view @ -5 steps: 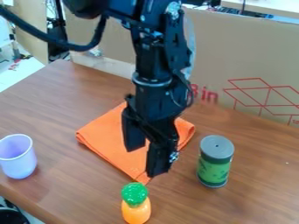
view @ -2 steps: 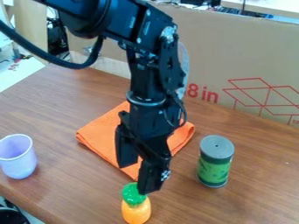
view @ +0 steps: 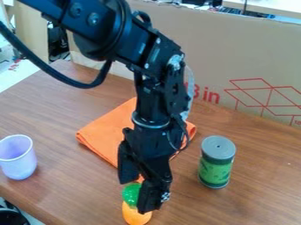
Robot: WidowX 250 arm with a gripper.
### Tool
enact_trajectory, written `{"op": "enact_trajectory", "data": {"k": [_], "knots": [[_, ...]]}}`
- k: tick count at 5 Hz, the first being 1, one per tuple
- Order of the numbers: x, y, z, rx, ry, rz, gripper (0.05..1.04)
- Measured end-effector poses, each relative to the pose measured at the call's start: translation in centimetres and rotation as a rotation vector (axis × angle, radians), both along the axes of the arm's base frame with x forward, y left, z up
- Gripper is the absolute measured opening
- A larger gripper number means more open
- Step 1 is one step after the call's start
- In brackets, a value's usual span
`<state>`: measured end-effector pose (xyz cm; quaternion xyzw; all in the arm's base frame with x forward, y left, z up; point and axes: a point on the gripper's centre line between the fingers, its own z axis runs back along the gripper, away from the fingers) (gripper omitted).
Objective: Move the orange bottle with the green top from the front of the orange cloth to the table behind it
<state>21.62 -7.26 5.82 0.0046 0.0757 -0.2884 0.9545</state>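
The black gripper (view: 138, 193) hangs down near the table's front edge, its two fingers apart and open. Between and just below its fingertips is a toy pineapple (view: 131, 193) with a green top and an orange body, partly hidden by the right finger. Behind the gripper lies a folded orange cloth (view: 104, 136), its middle covered by the arm. A green can with a grey lid (view: 215, 168) stands upright to the gripper's right. At the far left a pale purple cup (view: 18, 159) stands upright.
The brown wooden table (view: 258, 176) has its front edge at the lower left. Along the back stands a large cardboard panel (view: 247, 52) with red markings. A black cable (view: 53, 70) loops from the arm at upper left.
The gripper has moved down and toward the front of the table, from over the orange cloth to the toy pineapple. The cloth, can and cup have stayed in place.
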Motion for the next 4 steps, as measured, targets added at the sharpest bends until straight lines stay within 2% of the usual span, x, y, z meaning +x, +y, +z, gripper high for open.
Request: {"op": "enact_trajectory", "data": {"k": [2, 3, 4], "knots": [[-0.17, 0.11, -1.31, 0.016, 0.045, 0.013, 0.965], [-0.21, -0.06, -1.39, 0.003, 0.047, 0.005, 0.695], [-0.26, -0.24, -1.35, -0.018, 0.056, -0.002, 0.640]]}}
